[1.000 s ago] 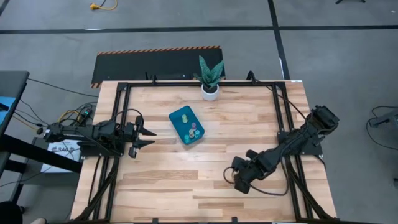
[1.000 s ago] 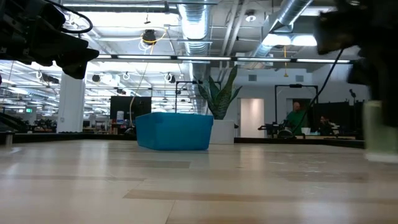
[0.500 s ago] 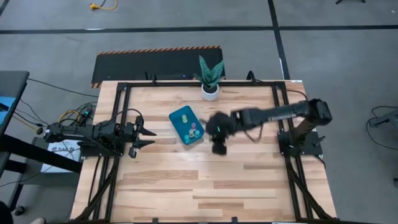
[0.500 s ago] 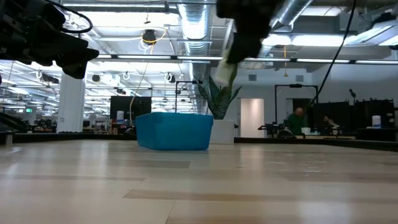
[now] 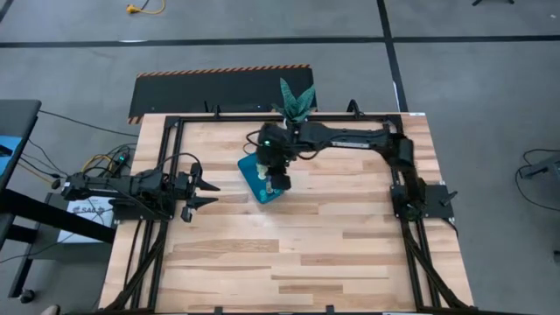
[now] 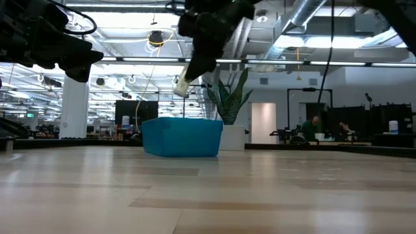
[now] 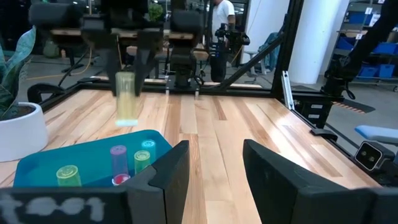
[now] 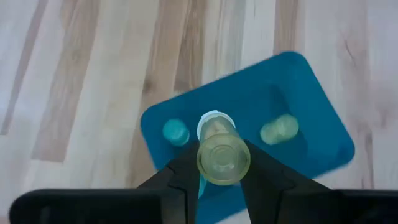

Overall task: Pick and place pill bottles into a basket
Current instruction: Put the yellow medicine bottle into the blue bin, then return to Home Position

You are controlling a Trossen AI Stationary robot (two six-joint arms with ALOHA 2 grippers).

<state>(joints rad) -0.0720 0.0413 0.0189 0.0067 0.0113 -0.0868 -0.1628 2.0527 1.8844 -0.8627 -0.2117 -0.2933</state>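
Observation:
The teal-blue basket (image 5: 255, 168) lies on the table in front of the white plant pot. Several small pill bottles stand in it: a yellow one (image 7: 68, 175), a pink one (image 7: 118, 155) and a teal one (image 7: 147, 146). My right gripper (image 5: 278, 178) is above the basket, shut on a pale yellow pill bottle (image 8: 222, 155), which also shows in the left wrist view (image 7: 126, 96) and the low view (image 6: 184, 83). My left gripper (image 5: 210, 191) is open and empty, level with the table, left of the basket. My right gripper pinches the yellow pill bottle's upper part (image 7: 125, 78) between its two fingers (image 8: 186, 171), coming from above and pointing down. The bottle hangs below the fingers, slightly tilted, lifted clear above the basket's open top.
A white pot with a green plant (image 5: 296, 129) stands just beyond the basket at the table's far edge. Black rails (image 5: 175, 157) run along the table's left, right and far sides. The wooden table surface (image 5: 289, 245) spreads out nearer than the basket.
My right gripper has swung from the table's near right part up and toward the far left, carrying the yellow bottle, and now hangs over the basket. The bottle has gone from table height to well above the basket. The left arm has kept still.

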